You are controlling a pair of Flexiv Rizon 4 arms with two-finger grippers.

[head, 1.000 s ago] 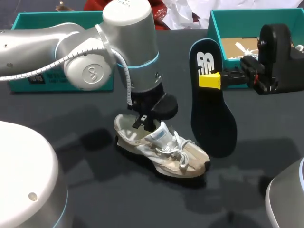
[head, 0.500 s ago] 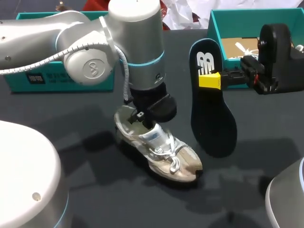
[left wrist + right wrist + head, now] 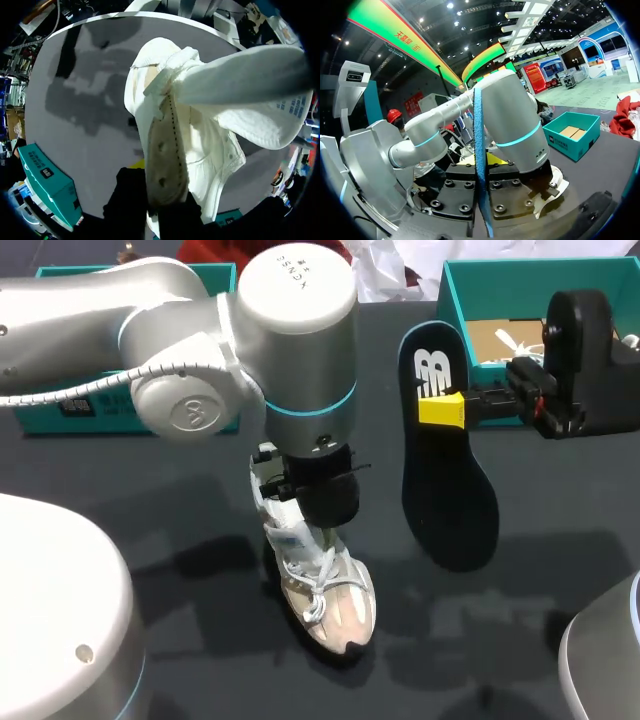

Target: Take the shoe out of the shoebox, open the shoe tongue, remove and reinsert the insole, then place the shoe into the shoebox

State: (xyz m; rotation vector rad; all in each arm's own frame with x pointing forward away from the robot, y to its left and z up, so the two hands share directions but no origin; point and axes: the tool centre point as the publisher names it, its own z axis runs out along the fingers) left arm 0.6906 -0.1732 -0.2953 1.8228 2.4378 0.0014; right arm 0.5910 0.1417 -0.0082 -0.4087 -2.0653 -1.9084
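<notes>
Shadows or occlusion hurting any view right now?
Head view: soft shadows on the table left of the shoe; left arm covers part of its heel end. Left wrist view: shoe fills most of it, over the left tool. Right wrist view: insole, edge-on in the right tool, splits it.

Light falls from above, even and fairly bright. On the dark table it throws several soft, overlapping shadows: one beside the shoe under my left arm, and fainter ones below the insole. The arm's silver shell carries a mild sheen, with no hard glare. From my left wrist the table reads pale grey with blotchy shadows, and the tongue, very close, washes out almost white. From my right wrist, the black block of my right gripper sits in shade.
</notes>
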